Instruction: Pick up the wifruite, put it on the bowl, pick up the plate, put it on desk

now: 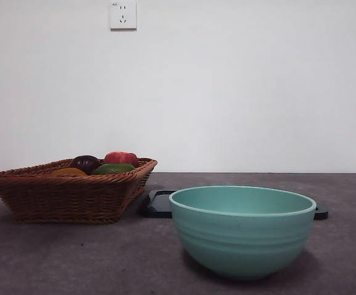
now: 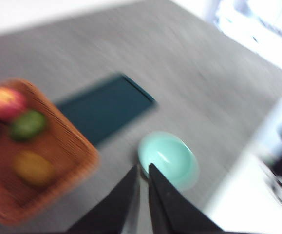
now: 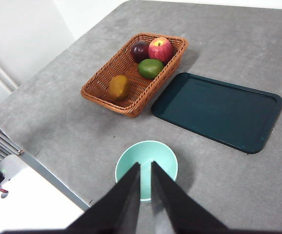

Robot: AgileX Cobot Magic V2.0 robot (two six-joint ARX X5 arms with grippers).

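You are looking at the fruit (image 3: 118, 87), a small rounded orange-tan piece with a smooth skin, lying in the basket (image 3: 102, 73) at the end away from the other fruit. In the front view only its top (image 1: 69, 172) is peeking over the wicker rim. The basket is brown woven wicker, rectangular with sloping sides. At its other end a dark purple fruit (image 3: 140, 50), a red apple (image 3: 161, 48) and a green fruit (image 3: 150, 68) are sitting close together.

Just beside the basket a flat dark tray (image 3: 217, 110) with a raised rim and rounded corners is lying on the tabletop (image 3: 72, 131), which is grey, matte and faintly mottled. The bowl (image 1: 242, 230) is mint green, glazed and round, with faint ribs around its outside, and it is standing empty, apart from the basket and in front of the tray.

Both hands are hanging high above the tabletop, well apart from the fruit. The right hand (image 3: 146, 168) is holding nothing, its jaws nearly together, and is showing over the bowl. The left hand (image 2: 144, 170) is likewise clenched on nothing; its view is blurred, with the basket off to one side of the jaws.
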